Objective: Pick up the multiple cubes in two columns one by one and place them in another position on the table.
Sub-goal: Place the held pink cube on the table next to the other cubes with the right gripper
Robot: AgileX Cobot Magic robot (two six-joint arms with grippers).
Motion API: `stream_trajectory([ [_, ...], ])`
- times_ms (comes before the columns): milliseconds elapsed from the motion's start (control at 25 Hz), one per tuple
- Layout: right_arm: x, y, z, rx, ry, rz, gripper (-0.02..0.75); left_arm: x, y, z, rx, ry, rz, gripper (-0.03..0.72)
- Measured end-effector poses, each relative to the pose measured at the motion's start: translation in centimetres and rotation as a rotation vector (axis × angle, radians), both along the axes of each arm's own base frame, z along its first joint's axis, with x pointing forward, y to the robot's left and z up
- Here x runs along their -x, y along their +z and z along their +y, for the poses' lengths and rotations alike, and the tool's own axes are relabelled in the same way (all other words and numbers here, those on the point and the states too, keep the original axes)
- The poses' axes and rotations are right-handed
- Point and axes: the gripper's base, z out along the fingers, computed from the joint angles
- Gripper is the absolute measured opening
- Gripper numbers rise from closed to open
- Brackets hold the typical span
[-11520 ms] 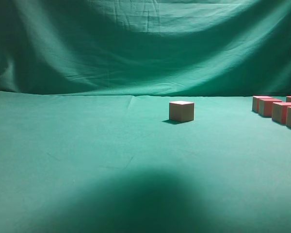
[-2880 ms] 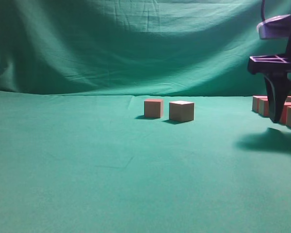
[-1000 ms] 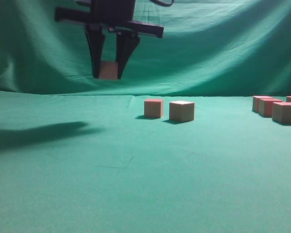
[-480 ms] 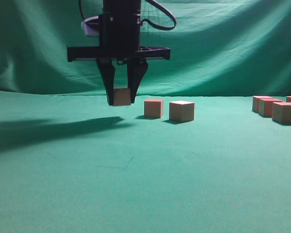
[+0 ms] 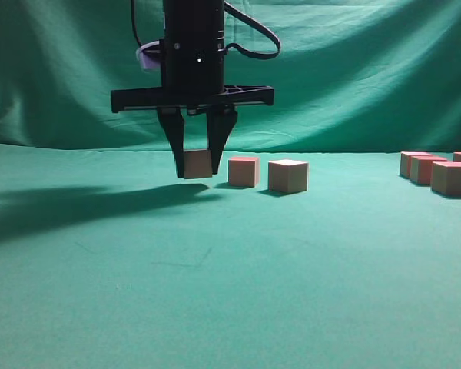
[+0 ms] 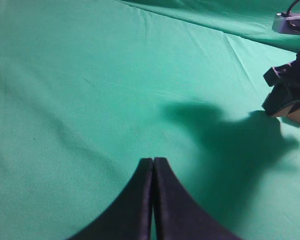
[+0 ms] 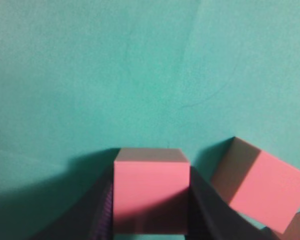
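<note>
Exterior view: the black right gripper (image 5: 197,164), its jaws clamped on a small tan-faced matte cube (image 5: 197,164), hangs just above the wrinkled green cloth table (image 5: 230,292), immediately left of 2 identical placed cubes (image 5: 243,171), while more cubes (image 5: 453,178) wait at the far right. Setting it down well likely means a straight descent until the base meets the cloth, keeping a gap from the neighbouring block, then a gentle release. The left gripper (image 6: 153,167) rests closed and empty, well apart.
</note>
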Motion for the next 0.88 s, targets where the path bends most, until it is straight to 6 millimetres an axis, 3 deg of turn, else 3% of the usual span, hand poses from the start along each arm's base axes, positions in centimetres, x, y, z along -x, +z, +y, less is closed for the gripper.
stream_trajectory([
  [880, 0.00, -0.92, 0.24, -0.013, -0.021, 0.023, 0.267, 0.00, 0.00, 0.00, 0.000, 0.000, 0.000, 0.000],
])
